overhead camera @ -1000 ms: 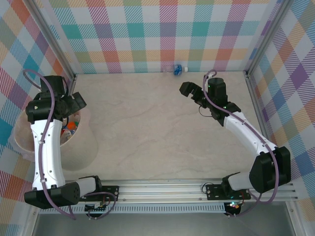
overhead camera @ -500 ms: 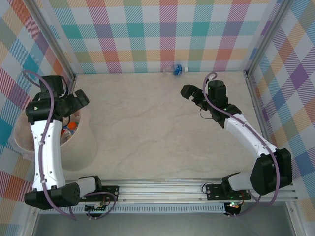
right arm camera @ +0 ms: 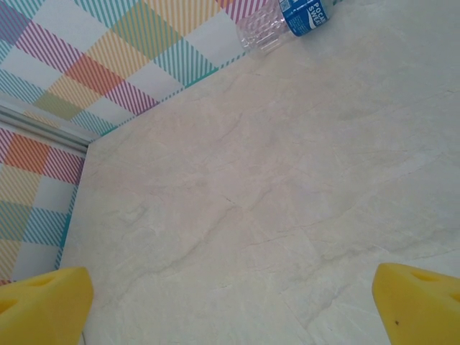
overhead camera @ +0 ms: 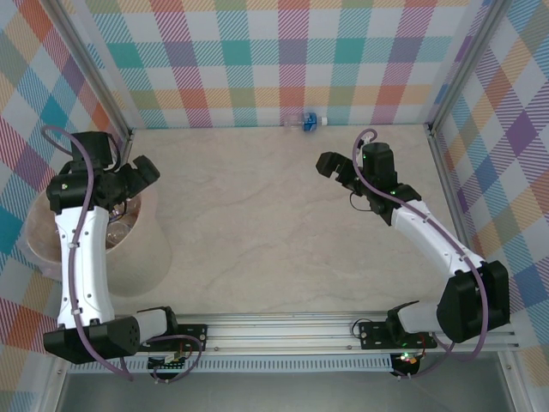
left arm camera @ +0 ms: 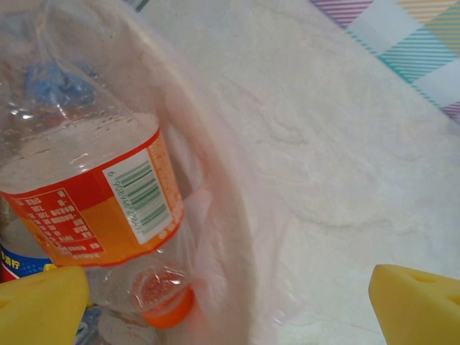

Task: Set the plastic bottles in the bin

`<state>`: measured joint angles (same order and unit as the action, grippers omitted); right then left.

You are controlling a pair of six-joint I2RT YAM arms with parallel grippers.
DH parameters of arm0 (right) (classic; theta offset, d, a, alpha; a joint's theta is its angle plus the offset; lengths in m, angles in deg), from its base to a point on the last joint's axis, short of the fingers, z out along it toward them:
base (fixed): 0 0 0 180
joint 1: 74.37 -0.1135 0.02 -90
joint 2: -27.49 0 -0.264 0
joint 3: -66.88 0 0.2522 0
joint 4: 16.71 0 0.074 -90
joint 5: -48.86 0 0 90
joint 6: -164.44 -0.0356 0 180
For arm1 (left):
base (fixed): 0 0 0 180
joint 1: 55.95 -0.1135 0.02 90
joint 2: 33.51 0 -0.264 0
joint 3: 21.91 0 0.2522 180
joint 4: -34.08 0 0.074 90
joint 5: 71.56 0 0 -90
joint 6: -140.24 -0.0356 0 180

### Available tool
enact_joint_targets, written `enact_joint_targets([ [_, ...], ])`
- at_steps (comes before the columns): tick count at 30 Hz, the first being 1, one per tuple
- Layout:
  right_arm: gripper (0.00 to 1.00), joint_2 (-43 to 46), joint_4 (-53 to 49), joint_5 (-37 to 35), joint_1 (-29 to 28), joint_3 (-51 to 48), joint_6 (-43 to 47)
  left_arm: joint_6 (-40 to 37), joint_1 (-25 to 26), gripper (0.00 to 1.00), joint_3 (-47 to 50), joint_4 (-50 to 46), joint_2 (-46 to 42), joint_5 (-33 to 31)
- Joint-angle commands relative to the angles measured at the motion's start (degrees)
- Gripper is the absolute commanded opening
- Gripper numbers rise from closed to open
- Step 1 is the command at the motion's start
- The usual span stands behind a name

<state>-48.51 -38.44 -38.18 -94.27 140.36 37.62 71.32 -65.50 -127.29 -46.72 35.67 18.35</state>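
One clear plastic bottle (overhead camera: 306, 120) with a blue label and white cap lies against the back wall; in the right wrist view this bottle (right arm camera: 287, 18) is at the top edge. The pale pink bin (overhead camera: 141, 253) stands at the left. In the left wrist view its rim (left arm camera: 219, 180) curves past a bottle with an orange-red label (left arm camera: 93, 208) and an orange cap (left arm camera: 162, 302) inside. My left gripper (overhead camera: 137, 176) hangs open over the bin's right rim, holding nothing. My right gripper (overhead camera: 330, 163) is open above the table, in front of and to the right of the back-wall bottle.
Checked walls close the table at the back and both sides, with metal posts at the corners. The arms' base rail (overhead camera: 283, 330) runs along the near edge. Bare marble-patterned tabletop (overhead camera: 257, 232) lies between the two arms.
My left gripper has swung slightly right and back, from over the bin's inside to its right rim. The right gripper has shifted only a little.
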Motion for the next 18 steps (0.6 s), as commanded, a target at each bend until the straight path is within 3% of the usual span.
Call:
enact_joint_targets([
  [1, 1.00, 2.53, -0.31, -2.45, -0.18, -0.90, 1.75, 1.06, -0.73, 1.00, -3.02, -2.49, -2.60, 4.36],
  [5, 1.00, 3.14, 0.72, -4.29, -0.18, -1.54, 2.19, 1.42, -0.35, 1.00, -3.01, -0.32, -4.44, 8.77],
  [11, 1.00, 3.09, 1.09, -6.68, -0.12, -1.54, 2.63, 6.02, 3.36, 1.00, 2.16, 15.12, -8.84, 23.95],
  [14, 1.00, 3.01, 1.44, -7.42, -0.17, -1.80, 2.78, 7.15, 9.92, 1.00, 3.35, 20.49, -8.20, 25.62],
  [18, 1.00, 2.77, 1.38, -8.66, -0.13, -1.94, 3.06, 5.70, 21.38, 1.00, 2.55, 24.16, -4.92, 20.88],
])
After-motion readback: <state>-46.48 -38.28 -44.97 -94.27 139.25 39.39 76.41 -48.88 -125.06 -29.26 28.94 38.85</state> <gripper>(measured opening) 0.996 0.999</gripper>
